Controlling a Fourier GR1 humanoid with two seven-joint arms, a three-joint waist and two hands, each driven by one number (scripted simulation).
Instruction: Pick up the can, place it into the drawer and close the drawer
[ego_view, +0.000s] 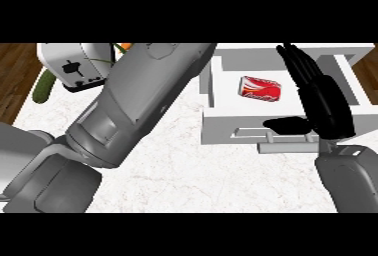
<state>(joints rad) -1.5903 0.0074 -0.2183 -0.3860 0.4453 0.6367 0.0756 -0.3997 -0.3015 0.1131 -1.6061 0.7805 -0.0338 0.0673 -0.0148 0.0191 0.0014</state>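
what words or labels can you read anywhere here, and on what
White script on the red cylindrical metal can, lying in the open white drawer: too blurred to read.
Silver toaster with a black lever: no text shows.
Nothing else in view carries writing.

A white, faintly veined stone counter (221, 170) fills most of the view, seen from steeply above in soft, even light. Dark brown wooden floor (16, 75) shows past the counter's left edge and again in the upper right corner. At the counter's upper left stands a silver toaster (74, 67) with a black lever and a dark base. A long green vegetable (44, 87) lies just beside it, at the counter's left edge. A small orange object (126, 46) with green stalks shows to the toaster's right.
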